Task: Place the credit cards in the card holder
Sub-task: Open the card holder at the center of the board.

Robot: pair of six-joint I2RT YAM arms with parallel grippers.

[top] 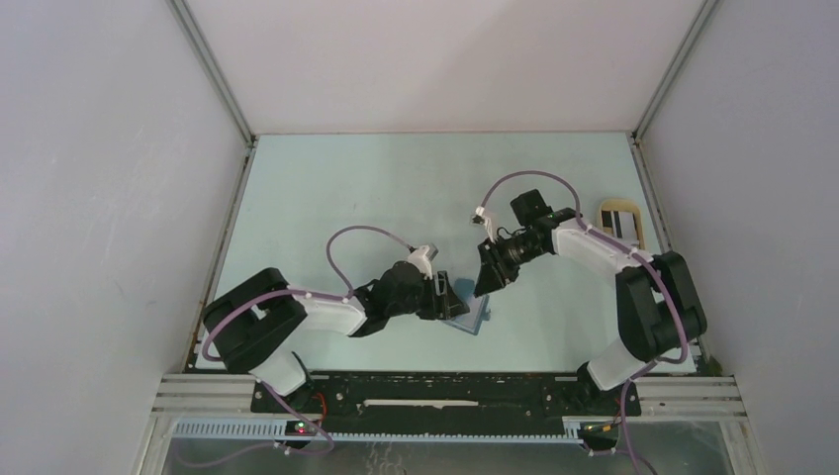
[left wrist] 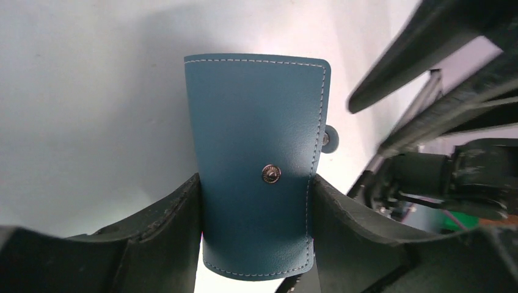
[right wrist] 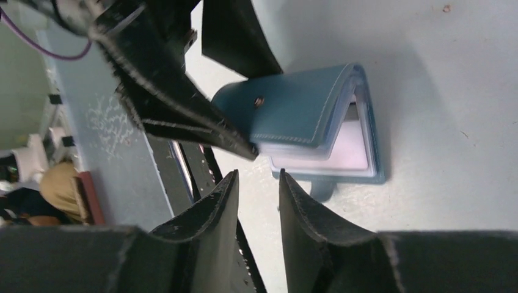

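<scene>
The card holder [top: 471, 316], a teal-blue wallet, lies on the table between the two arms. Its snap-button cover [left wrist: 256, 122] is lifted, and pale inner pockets [right wrist: 348, 152] show underneath. My left gripper [left wrist: 256, 183] is shut on that cover, one finger against each side edge, holding the flap [right wrist: 299, 110] raised. My right gripper [right wrist: 259, 176] hovers just beside the holder's open side, open with a narrow gap and nothing in it. Credit cards [top: 621, 224], whitish with dark stripes, rest in a beige tray at the far right.
The beige oval tray [top: 605, 206] sits near the right wall of the enclosure. Grey walls close in the table on the left, right and back. A black rail [top: 445, 391] runs along the near edge by the arm bases.
</scene>
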